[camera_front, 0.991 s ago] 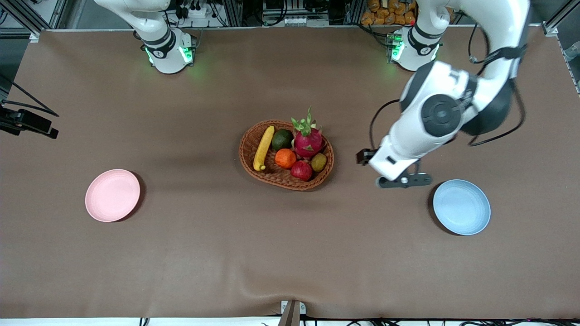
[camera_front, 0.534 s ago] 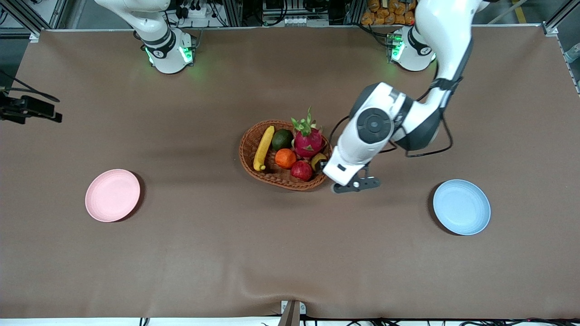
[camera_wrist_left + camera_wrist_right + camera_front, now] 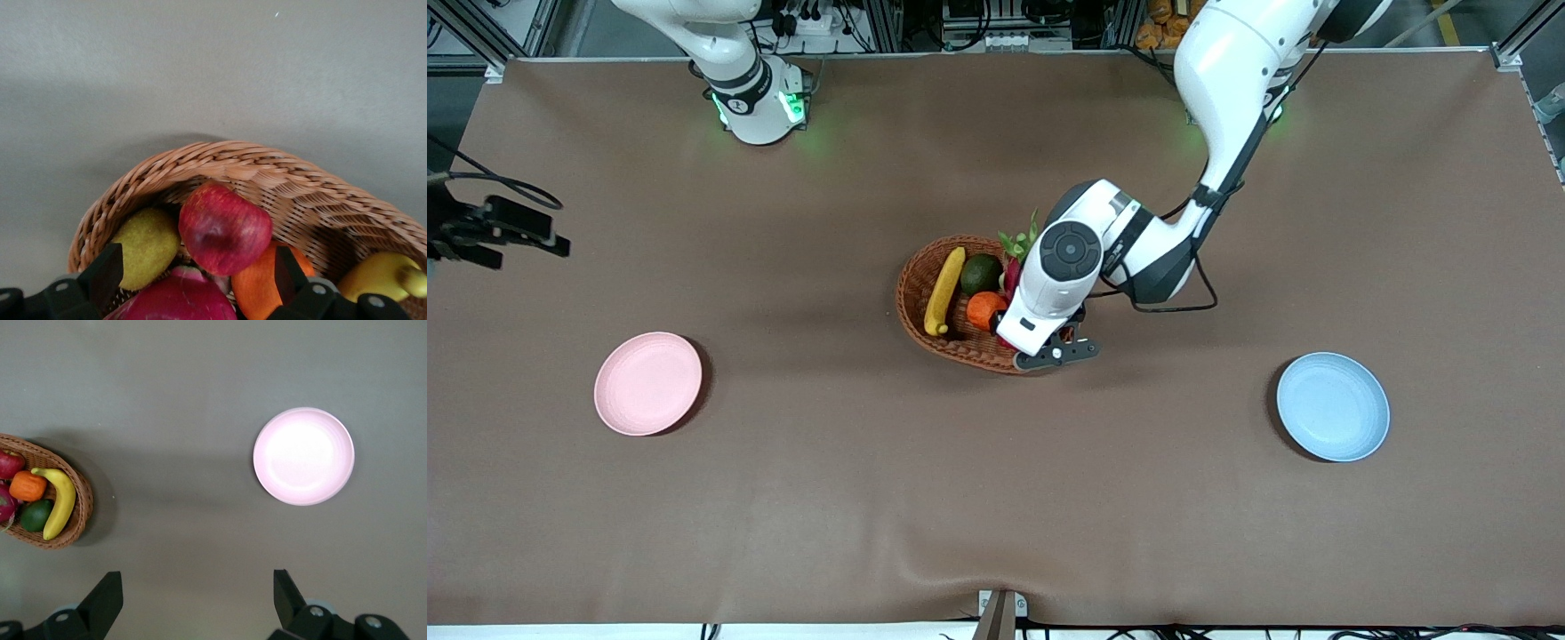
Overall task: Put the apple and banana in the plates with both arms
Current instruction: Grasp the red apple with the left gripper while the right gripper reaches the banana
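Left gripper (image 3: 193, 283) hangs wide open and empty over the wicker basket (image 3: 280, 177), apple (image 3: 224, 229) sitting inside between its fingers. Smooth, round, probably slippery, so I'd pinch across its widest part. Right gripper (image 3: 193, 603) waits open and empty over bare table near the pink plate (image 3: 303, 456).

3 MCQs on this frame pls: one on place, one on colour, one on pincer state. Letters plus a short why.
1. Where is the apple?
A. in the basket
B. on the pink plate
C. on the bare table

2. What colour is the plate at the left arm's end of the table?
A. green
B. pale blue
C. black

3. How is the left pincer?
A. shut on the banana
B. open over the basket
C. resting on a plate

1 A: the apple lies inside the basket.
2 B: that plate is pale blue.
3 B: the left pincer has its fingers spread above the fruit.
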